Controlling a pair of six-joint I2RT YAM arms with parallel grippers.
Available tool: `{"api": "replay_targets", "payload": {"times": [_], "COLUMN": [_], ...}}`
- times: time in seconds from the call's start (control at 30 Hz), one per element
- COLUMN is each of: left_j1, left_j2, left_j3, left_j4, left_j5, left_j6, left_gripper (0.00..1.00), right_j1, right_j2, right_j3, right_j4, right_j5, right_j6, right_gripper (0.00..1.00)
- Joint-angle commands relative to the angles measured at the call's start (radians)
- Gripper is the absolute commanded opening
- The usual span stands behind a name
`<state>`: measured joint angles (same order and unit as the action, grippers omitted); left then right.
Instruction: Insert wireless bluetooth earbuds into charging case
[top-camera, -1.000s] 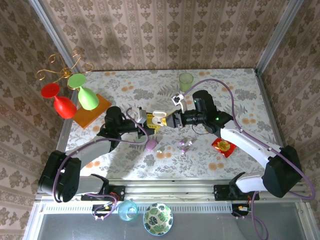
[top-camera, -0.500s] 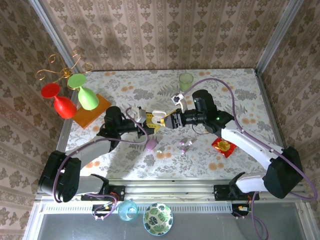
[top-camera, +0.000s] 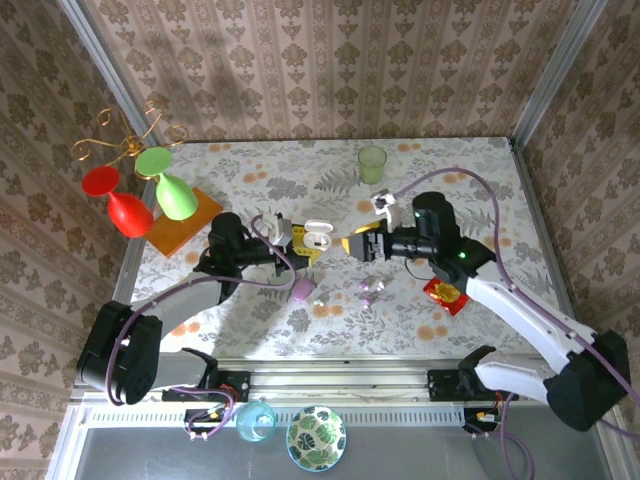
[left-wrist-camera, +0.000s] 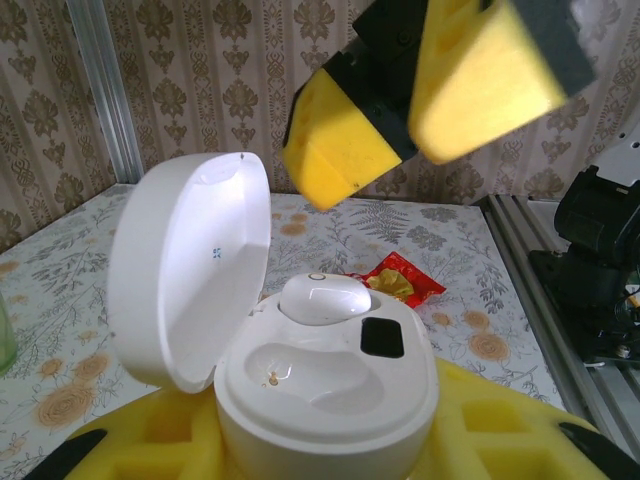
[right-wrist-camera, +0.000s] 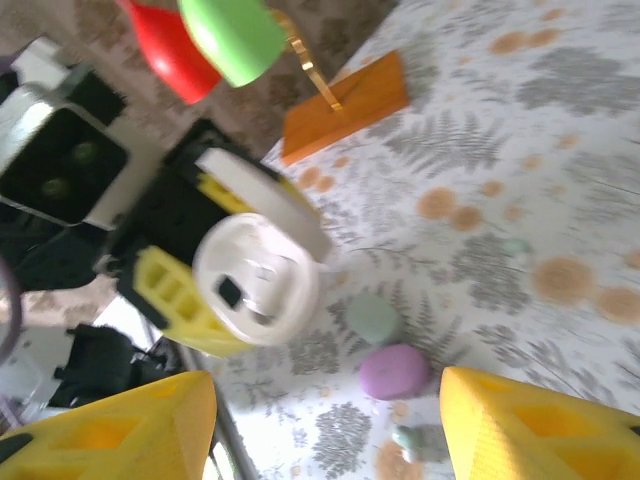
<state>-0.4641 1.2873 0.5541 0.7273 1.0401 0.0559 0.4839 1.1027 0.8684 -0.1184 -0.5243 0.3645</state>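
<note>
The left gripper (top-camera: 303, 245) pinches the base of the white round plastic charging case (left-wrist-camera: 325, 385), which is held well above mid-table with its lid open. Just right of it, the right gripper (top-camera: 356, 244) hovers with fingers spread and empty. One glossy white plastic earbud (left-wrist-camera: 322, 298) sits in the far socket; the near socket is bare. Pale loose earbuds (top-camera: 370, 289) lie near-right of the case. They are probably light, hard and slippery, so pinch gently across the body. Their number and orientation are too small to tell.

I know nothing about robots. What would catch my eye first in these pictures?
An open white charging case above mid-table, clamped in the left gripper, with one white earbud seated and the other well empty. The right gripper faces it with its jaws open. At the far left, a red glass and a green glass sit by a gold wire stand.
</note>
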Motion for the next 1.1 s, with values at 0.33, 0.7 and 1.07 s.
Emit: {"api": "replay_targets", "payload": {"times": [0.33,0.7,1.07], "left_j1": [-0.002,-0.025,-0.024], "left_j2": [-0.008,-0.014,-0.018], "left_j3": [0.037,0.079,0.081], "left_j4": [0.072,0.063,0.061], "left_j5": [0.121,0.204,0.242], "left_j6": [-0.040,-0.054,-0.047], "left_gripper": [0.18,0.19,0.18], "right_j1": [-0.101,-0.101,-0.088], "right_j2": [0.041,0.257,0.400], "right_j3": [-0.074,-0.068,-0.097], "right_j4": [-0.313,-0.339,-0.229], "right_j5": [0.332,0.309,0.194], "right_j6": [0.096,0.130,0.213], "right_gripper": [0.61,0.62,0.60]}}
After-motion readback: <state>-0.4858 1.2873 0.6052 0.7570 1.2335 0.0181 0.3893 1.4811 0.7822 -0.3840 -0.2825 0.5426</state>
